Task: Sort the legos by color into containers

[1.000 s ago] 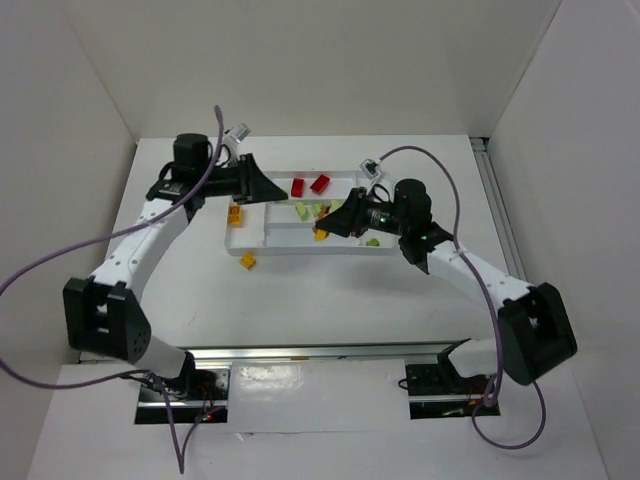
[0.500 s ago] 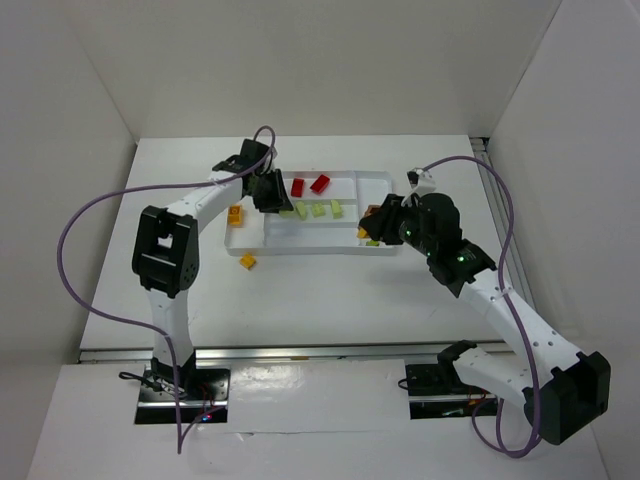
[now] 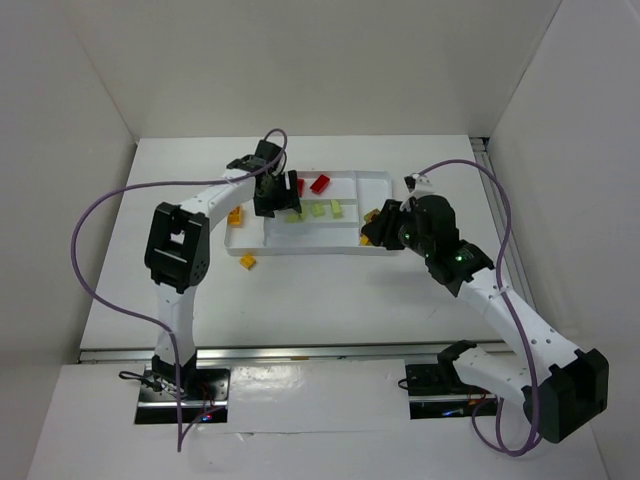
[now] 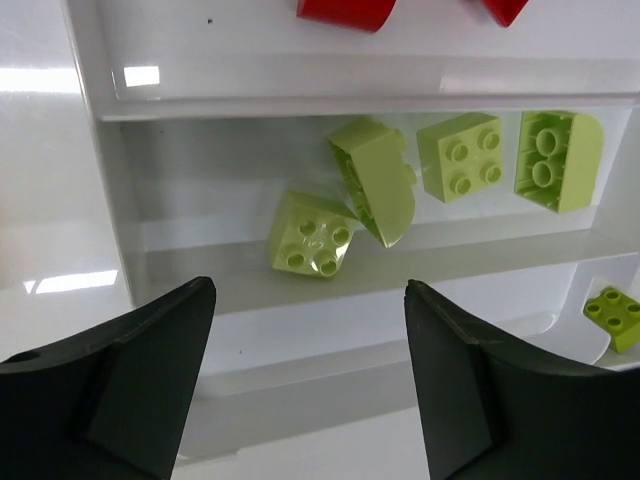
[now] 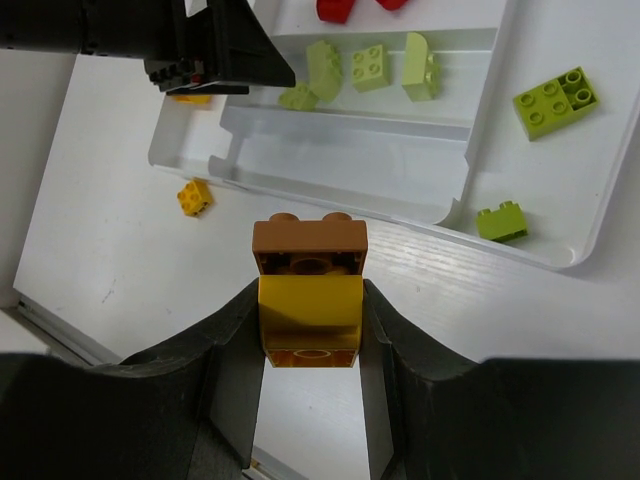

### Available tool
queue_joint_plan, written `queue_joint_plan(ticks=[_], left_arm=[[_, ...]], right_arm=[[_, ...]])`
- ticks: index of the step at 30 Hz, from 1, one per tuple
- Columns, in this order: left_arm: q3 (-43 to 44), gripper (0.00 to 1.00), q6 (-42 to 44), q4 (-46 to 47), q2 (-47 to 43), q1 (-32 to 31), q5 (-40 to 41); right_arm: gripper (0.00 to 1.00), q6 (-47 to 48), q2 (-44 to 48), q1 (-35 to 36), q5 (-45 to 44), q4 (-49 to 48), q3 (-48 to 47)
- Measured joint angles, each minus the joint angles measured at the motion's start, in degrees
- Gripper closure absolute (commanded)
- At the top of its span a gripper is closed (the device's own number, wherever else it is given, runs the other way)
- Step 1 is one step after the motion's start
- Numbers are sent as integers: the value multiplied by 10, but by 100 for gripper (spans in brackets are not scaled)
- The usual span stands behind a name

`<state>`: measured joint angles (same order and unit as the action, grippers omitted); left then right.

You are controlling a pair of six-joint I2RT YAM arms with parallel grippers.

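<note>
Top external view: the white tray [image 3: 300,250] lies across the middle of the worktop [image 3: 330,300], with an arm reaching in at each end. The left tool [image 3: 282,195] hangs over the tray's left part, jaws spread wide with nothing between them. In the left wrist view its two dark fingers [image 4: 130,400] frame the middle slot [image 4: 200,170], where four light green legos [image 4: 312,234] lie; one is tipped on its side just beside the square one at centre frame. Two red legos [image 3: 319,184] sit in the slot above, toward the top of the frame. The right tool [image 3: 372,225] hovers by the tray's right end, closed narrow on a two-colour lego [image 5: 308,250], brown above and yellow below, pinched from both sides. In the right wrist view a flat green lego [image 5: 555,100] and a small darker green lego [image 5: 500,222] lie in the tray's right-hand section. A yellow lego [image 3: 247,261] rests on the worktop just below the tray's lower left corner, and an orange lego [image 3: 235,213] lies inside the tray's left section.
</note>
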<state>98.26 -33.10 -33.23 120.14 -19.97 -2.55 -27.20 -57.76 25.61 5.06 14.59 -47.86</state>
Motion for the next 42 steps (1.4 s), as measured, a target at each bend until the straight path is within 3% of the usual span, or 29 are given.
queue_joint_plan(ticks=[3,6,9,13,17,20,25,31,36,40,42], left_arm=[[-4,23,4,-17,-14,-9,4],[-48,23,32,-16,-84,-15,-20],[-127,24,61,14,-213,-8,-124],[-212,18,93,99,-365,28,-322],[-260,15,95,198,-400,46,-498],[-306,11,89,237,-397,38,-580],[-296,8,114,229,-386,4,-623],[-288,10,118,251,-386,-20,-644],[-287,17,114,271,-385,-30,-644],[-275,32,112,273,-376,-43,-643],[-269,35,113,273,-371,-48,-642]], right_arm=[[100,7,-9,0,20,-3,0],[100,19,-22,-3,73,-12,0],[100,32,-33,-6,155,-41,0],[100,44,-50,-10,262,-93,0],[100,49,-70,-14,379,-135,-6],[100,51,-93,-15,465,-166,-21],[100,55,-123,-12,561,-193,-49],[100,71,-148,10,602,-193,-70],[100,74,-164,28,603,-192,-73],[100,76,-174,35,601,-191,-78],[100,76,-176,37,600,-191,-78]])
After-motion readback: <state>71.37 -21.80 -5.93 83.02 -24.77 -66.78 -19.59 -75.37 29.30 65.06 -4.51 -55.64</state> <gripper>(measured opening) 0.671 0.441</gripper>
